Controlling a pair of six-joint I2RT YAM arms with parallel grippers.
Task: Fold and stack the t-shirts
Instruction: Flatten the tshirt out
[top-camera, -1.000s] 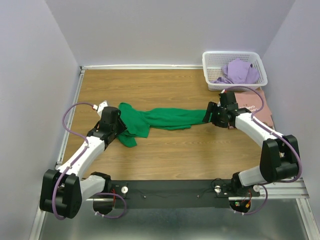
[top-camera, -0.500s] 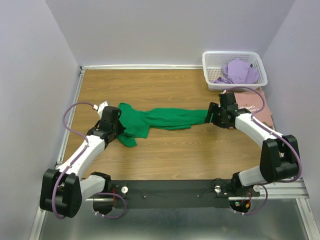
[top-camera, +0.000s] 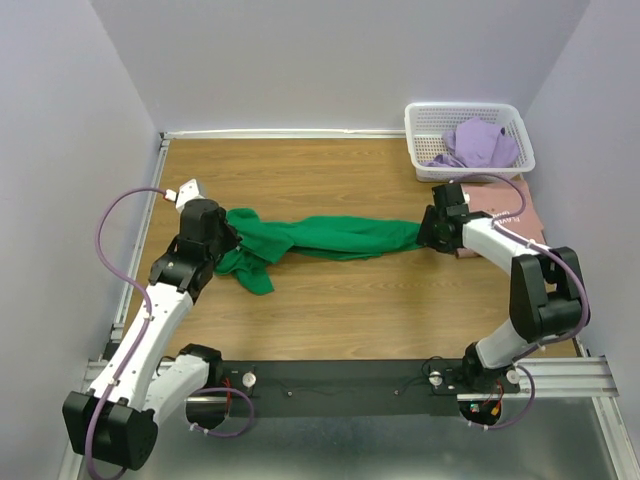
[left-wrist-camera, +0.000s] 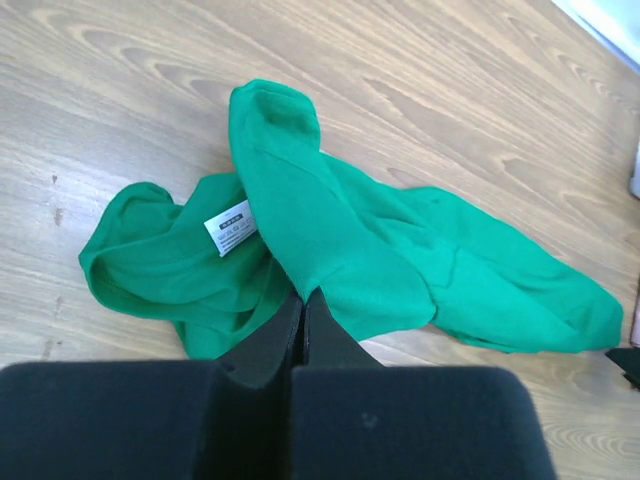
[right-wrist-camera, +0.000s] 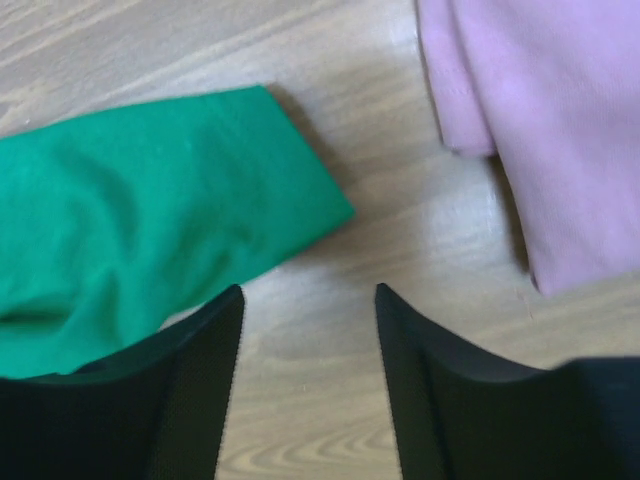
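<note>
The bright green t-shirt lies stretched in a long bunched strip across the table's middle. My left gripper is shut on its left end; in the left wrist view the closed jaws pinch a fold of the green t-shirt near its white label. My right gripper is open at the shirt's right end, over bare wood, with the green t-shirt beside its left finger. The dusty pink t-shirt lies folded at the right, also in the right wrist view. The lavender t-shirt is in the basket.
The white lattice basket stands at the far right corner. Walls close the table on the left, back and right. A metal rail runs along the left edge. Bare wood lies in front of and behind the green strip.
My left arm has risen at the green shirt's left end. My right gripper has shifted slightly toward the back right.
</note>
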